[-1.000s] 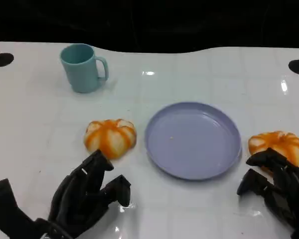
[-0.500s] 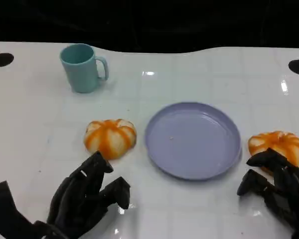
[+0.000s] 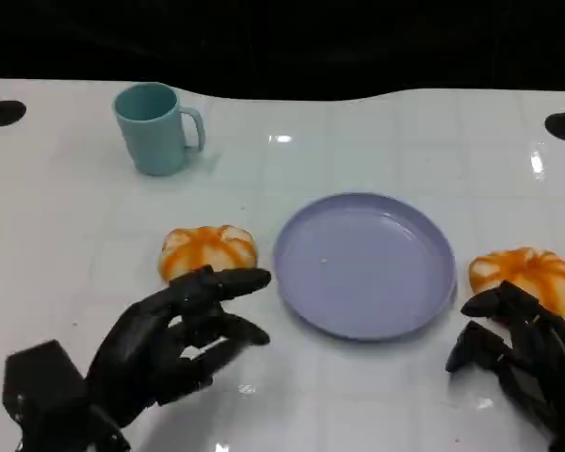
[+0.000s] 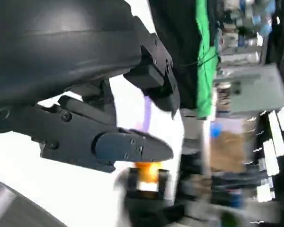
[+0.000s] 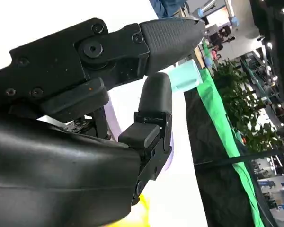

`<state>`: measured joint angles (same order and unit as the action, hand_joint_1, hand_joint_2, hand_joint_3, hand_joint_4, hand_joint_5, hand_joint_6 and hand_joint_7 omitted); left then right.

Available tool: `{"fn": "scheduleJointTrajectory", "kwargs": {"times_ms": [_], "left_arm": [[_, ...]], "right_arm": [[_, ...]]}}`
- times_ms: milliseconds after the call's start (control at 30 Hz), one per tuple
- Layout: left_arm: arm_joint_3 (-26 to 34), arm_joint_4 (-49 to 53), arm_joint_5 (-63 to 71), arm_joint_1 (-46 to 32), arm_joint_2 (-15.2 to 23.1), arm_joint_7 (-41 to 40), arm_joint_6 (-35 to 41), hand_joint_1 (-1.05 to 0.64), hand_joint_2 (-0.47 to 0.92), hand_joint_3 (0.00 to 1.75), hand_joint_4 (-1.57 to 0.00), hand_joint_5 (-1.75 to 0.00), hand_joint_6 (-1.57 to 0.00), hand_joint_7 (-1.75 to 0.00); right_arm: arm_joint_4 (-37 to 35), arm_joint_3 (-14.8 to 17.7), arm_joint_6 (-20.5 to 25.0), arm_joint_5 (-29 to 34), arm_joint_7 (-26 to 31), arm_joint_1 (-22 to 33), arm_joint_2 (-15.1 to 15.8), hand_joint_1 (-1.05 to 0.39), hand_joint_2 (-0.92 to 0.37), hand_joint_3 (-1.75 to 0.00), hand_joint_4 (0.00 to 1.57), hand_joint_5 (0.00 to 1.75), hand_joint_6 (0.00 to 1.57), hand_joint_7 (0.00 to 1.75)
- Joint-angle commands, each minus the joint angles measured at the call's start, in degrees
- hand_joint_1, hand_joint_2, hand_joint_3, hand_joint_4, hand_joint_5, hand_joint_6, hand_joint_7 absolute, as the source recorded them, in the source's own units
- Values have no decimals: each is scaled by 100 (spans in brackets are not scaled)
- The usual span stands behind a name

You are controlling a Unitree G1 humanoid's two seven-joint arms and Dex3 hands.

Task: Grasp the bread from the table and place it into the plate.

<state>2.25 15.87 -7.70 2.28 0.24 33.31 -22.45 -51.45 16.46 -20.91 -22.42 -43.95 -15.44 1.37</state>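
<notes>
Your left hand [image 3: 174, 344] has moved toward the left bread [image 3: 208, 250], fingers spread, holding nothing. Both breads lie on the table [image 3: 377, 141] beside the plate [image 3: 364, 265]; right hand [image 3: 523, 358] loosely curled, empty.

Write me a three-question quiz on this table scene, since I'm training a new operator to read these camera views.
1. True or false: the plate already holds a bread.
2. Which hand has its fingers over a bread? A) left hand B) right hand C) neither
3. Fill in: the cup stands at the table's far ____ in the head view.

Key
1. False: the left bread and the right bread both lie on the table, one either side of the plate.
2. A: its fingers reach over the near edge of the left bread, holding nothing yet; the right hand sits just short of the right bread.
3. left
</notes>
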Motion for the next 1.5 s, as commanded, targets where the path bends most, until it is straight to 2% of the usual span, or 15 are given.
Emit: {"fn": "scheduleJointTrajectory", "kwargs": {"times_ms": [33, 167, 400, 600, 700, 867, 967, 1100, 1300, 1500], "left_arm": [[-202, -343, 1285, 7, 438, -888, -454, -54, 92, 6, -6, -78, -36, -4], [-353, -530, 2528, 73, 716, -1897, -812, -49, 90, 1, -2, -68, -36, -2], [-726, -984, 4649, 363, 1270, -3300, -458, -51, 88, 0, 0, -62, -37, -2], [-1093, -1101, 5479, 565, 1534, -3745, 21, -54, 86, 0, 0, -57, -36, -1], [-1359, -1212, 6175, 706, 1693, -3818, 489, -59, 88, 1, 0, -46, -28, 0], [-1650, -1289, 6541, 855, 1771, -3673, 1050, -59, 88, 0, 0, -30, -15, 0], [-1770, -1322, 6557, 885, 1823, -3681, 1228, -58, 88, 0, 0, -27, -14, 0], [-2106, -1186, 6882, 1278, 1741, -3078, 1894, -55, 85, 0, 0, -20, -18, -2], [-2461, -295, 6880, 1949, 1454, -2948, 2558, -53, 83, 0, -6, -23, -18, -1], [-2696, 583, 6665, 2464, 1355, -3053, 2741, -50, 84, 0, -8, -25, -17, 0]], "right_arm": [[-92, 39, 114, -42, -32, 41, 38, -54, -92, -24, 64, 162, 62, 122], [-49, 25, 103, 22, 40, 61, 45, -55, -92, -26, 63, 161, 62, 121], [86, -2, 174, 66, 159, 118, 45, -54, -92, -25, 63, 158, 62, 119], [153, -9, 205, 57, 182, 137, 33, -55, -92, -25, 64, 158, 62, 122], [162, -11, 245, 58, 210, 141, 30, -54, -92, -26, 64, 159, 60, 123], [169, 0, 285, 21, 181, 146, 37, -53, -92, -26, 63, 159, 59, 124], [181, 4, 303, 13, 174, 149, 37, -53, -92, -26, 63, 159, 59, 124], [259, -31, 231, 88, 219, 208, 61, -54, -92, -26, 63, 158, 58, 126], [215, 5, 306, -14, 104, 191, 70, -54, -92, -25, 63, 159, 58, 126], [229, -9, 232, 40, 100, 219, 78, -53, -92, -27, 62, 159, 57, 125]]}}
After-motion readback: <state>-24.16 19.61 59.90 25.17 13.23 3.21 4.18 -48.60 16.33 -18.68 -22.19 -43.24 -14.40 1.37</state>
